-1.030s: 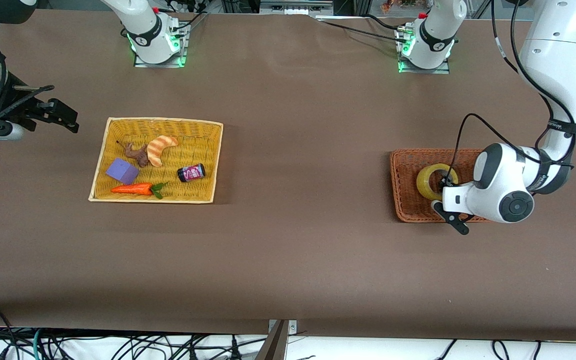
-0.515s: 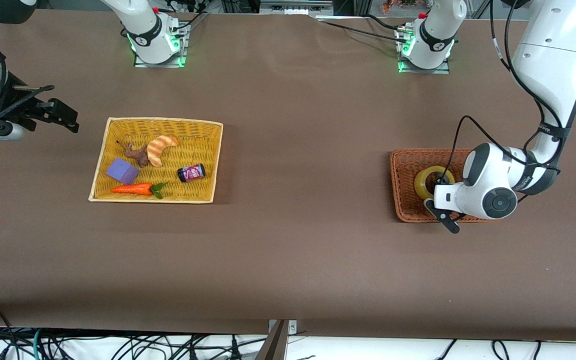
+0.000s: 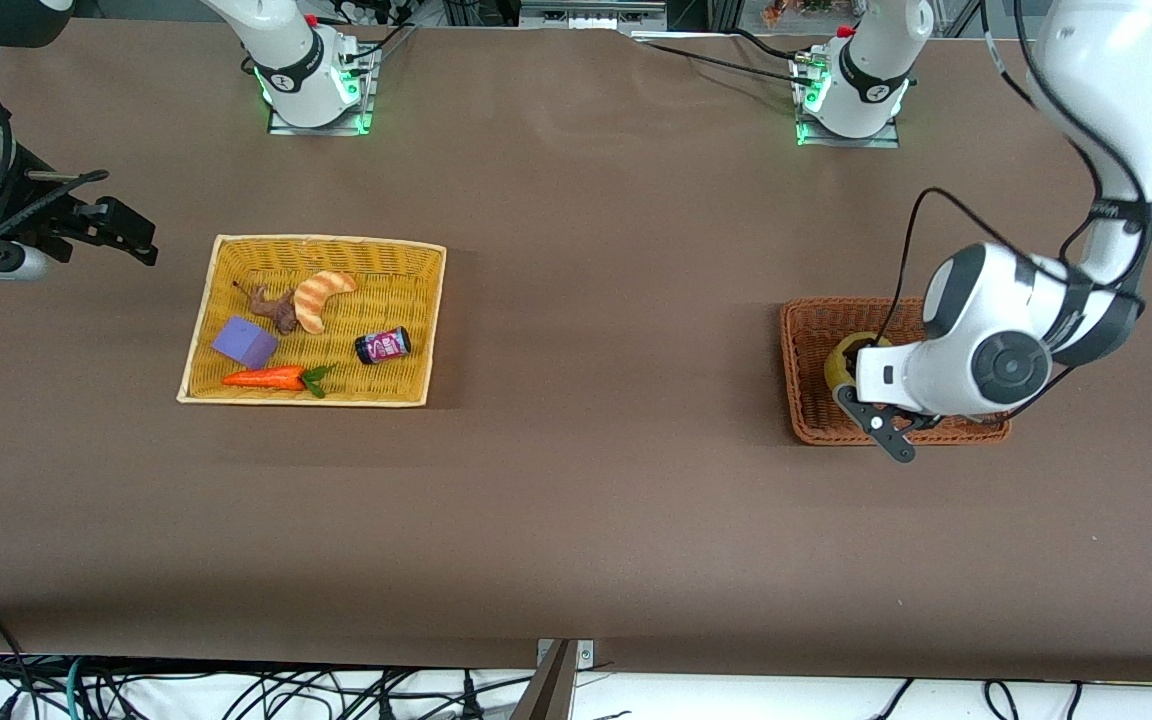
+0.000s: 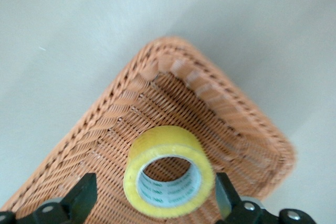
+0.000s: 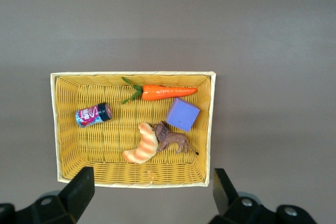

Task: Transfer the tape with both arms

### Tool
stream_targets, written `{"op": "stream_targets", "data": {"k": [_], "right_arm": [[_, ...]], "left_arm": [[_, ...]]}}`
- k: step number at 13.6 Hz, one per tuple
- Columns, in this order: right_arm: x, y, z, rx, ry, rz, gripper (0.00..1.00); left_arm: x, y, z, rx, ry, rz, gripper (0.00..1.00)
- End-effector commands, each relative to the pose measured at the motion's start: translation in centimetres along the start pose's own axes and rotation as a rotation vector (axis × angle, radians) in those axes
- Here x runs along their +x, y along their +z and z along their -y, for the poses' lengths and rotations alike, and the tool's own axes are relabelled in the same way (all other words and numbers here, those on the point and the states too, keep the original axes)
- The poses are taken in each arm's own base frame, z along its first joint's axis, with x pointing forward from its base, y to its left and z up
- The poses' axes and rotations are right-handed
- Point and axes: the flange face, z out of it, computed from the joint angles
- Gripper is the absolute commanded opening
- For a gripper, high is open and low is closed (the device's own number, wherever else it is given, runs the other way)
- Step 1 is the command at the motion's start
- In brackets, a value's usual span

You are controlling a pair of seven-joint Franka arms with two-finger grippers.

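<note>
Two baskets (image 3: 314,248) (image 3: 797,372), one tape (image 4: 169,178), one carrot (image 3: 264,378), one can (image 3: 382,346), one croissant (image 3: 321,296), one cube (image 3: 244,342).

The left gripper (image 4: 152,205) hangs over the reddish-brown wicker basket (image 3: 803,405) at the left arm's end of the table, with the yellowish ring-shaped roll of tape (image 4: 169,178) below its spread fingers (image 4: 84,198), on the basket floor. The right gripper (image 3: 121,232) hangs over the table at the right arm's end, beside the yellow rectangular wicker basket (image 3: 198,330). In that basket lie a striped croissant toy (image 3: 320,296), a brown animal figure (image 3: 273,309), a purple block (image 3: 244,342), a small dark can (image 3: 382,346) and an orange toy carrot (image 3: 266,378).
</note>
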Motion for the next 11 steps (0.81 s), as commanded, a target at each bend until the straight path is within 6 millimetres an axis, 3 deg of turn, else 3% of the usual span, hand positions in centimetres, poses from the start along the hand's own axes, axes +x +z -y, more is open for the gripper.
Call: {"op": "stream_targets", "data": {"k": [1, 5, 8, 10, 11], "right_arm": [[0.0, -0.7, 0.0, -0.012, 0.000, 0.000, 1.00], [0.0, -0.7, 0.0, -0.012, 0.000, 0.000, 1.00], [0.0, -0.7, 0.0, -0.012, 0.000, 0.000, 1.00], [0.0, -0.7, 0.0, -0.012, 0.002, 0.000, 1.00], [0.0, -0.7, 0.0, -0.012, 0.000, 0.000, 1.00]], "left_arm": [[-1.5, -5.9, -1.2, 0.023, -0.081, -0.043, 1.00], [-1.3, -16.7, -4.1, -0.003, -0.086, -0.101, 1.00], [-2.6, -20.6, -5.4, 0.022, -0.123, -0.113, 1.00], [-4.7, -21.9, -5.3, 0.046, -0.240, -0.121, 1.00], [-5.7, -21.7, -5.2, 0.039, -0.348, -0.114, 1.00]]}}
